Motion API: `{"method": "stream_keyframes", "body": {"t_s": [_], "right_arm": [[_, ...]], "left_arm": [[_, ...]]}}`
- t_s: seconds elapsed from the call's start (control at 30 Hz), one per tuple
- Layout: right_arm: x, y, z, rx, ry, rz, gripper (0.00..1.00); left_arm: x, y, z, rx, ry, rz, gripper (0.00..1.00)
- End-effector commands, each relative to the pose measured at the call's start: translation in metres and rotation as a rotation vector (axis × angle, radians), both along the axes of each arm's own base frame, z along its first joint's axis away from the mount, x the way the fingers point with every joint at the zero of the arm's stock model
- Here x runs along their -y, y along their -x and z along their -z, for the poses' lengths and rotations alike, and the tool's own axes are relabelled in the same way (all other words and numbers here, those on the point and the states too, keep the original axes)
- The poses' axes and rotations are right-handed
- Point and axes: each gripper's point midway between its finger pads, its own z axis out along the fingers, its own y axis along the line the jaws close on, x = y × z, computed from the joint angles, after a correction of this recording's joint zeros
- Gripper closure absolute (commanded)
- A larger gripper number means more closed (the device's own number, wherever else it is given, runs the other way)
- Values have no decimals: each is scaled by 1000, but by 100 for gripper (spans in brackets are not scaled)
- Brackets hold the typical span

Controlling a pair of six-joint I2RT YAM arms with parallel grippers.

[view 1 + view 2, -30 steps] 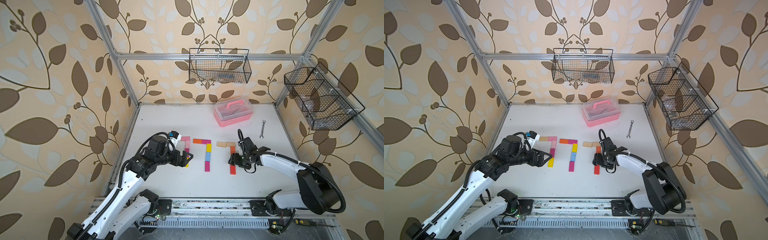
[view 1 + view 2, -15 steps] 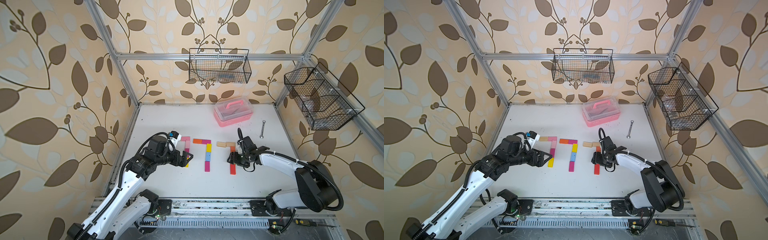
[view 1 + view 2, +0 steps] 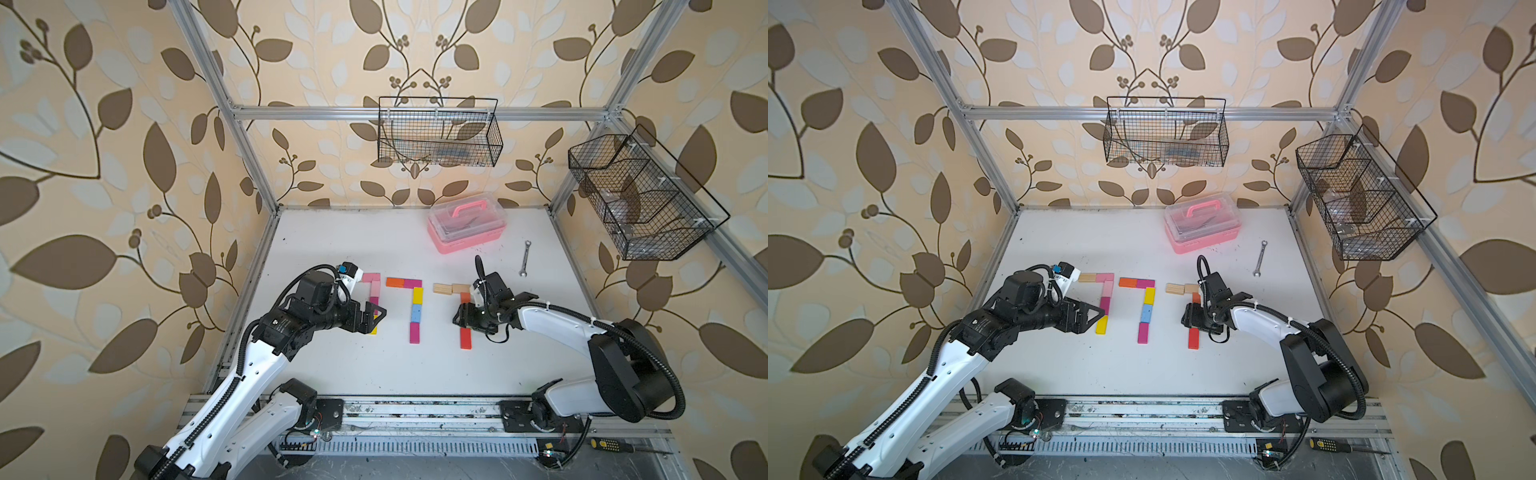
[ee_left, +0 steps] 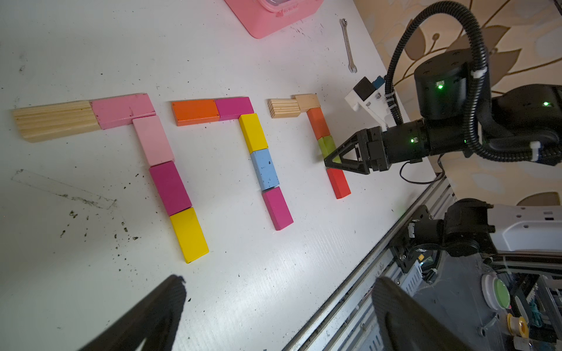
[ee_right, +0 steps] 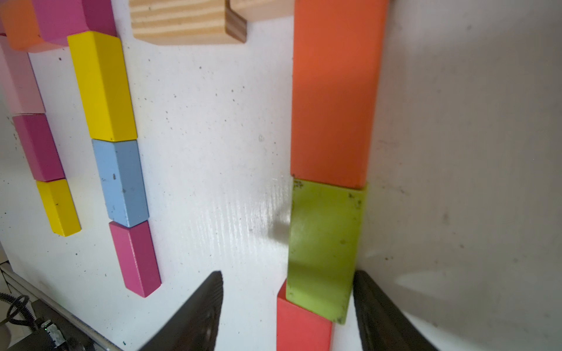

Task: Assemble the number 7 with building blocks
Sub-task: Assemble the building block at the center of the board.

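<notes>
Slowly, we narrow the right gripper (image 5: 287, 275) around the green block (image 5: 325, 243): jaws still apart, one finger (image 5: 377, 310) touching its side. It lies mid-stem in the rightmost 7 (image 4: 317, 123) on the desk (image 3: 374, 365); the left gripper (image 4: 278, 279) hangs wide open. Only straightening seems left.

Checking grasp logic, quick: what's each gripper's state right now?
Left gripper: open, holding nothing.
Right gripper: open, straddling the green block; one finger is against its edge, the other stands clear.
</notes>
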Motion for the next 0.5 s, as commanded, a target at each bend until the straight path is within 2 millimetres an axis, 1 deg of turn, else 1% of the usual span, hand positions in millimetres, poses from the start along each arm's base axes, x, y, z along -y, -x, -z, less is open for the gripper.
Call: {"method": "stream_keyframes", "body": {"t_s": [0.0,0.17,0.27,0.37,0.4,0.43,0.47], "right_arm": [[2,10,11,-47,11,-12,32],[4,10,11,-49,12,-7,32],[7,7,5,-30,-1,5,32],[18,-8,-16,50,-24,56,30],[27,-17,-31,104,-39,91,29],[34,-23,-42,143,-48,114,29],[44,-31,-57,198,-55,147,28]], "left_arm": [[4,2,-5,24,1,30,1],[4,2,-5,25,2,31,1],[3,2,-6,27,2,29,1],[1,0,-6,30,-11,14,1],[-4,-2,-5,34,-30,-11,1],[-8,-4,-6,42,-44,-37,1],[-14,-7,-8,53,-60,-72,1]]}}
